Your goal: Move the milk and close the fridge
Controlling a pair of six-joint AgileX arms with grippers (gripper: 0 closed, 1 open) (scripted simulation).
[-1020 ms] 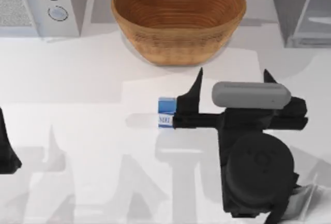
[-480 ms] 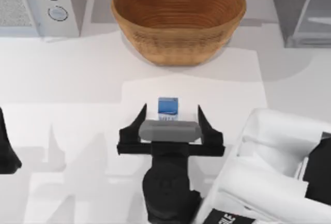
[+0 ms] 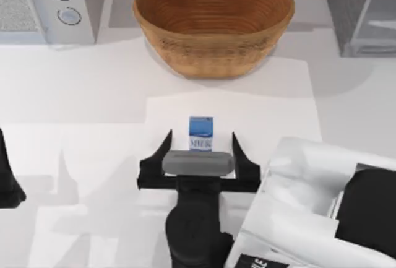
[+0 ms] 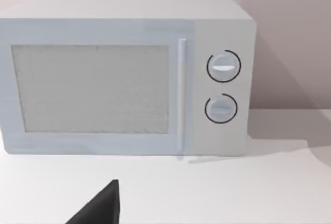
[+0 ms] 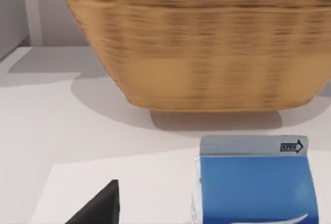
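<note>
One milk [image 3: 200,133] between open right claw [image 3: 202,142]

The word "MILK" in blue letters is seen on the white band of the carton [image 3: 201,134] in the top view, though it is small and only just readable. In the right wrist view, a small printed mark with an arrow is carried on the grey top strip of the same carton [image 5: 253,180]; its letters cannot be made out with certainty. White lettering is partly seen on a black patch of the right arm [image 3: 257,262] at the lower edge of the top view, cut off and unreadable.
</note>
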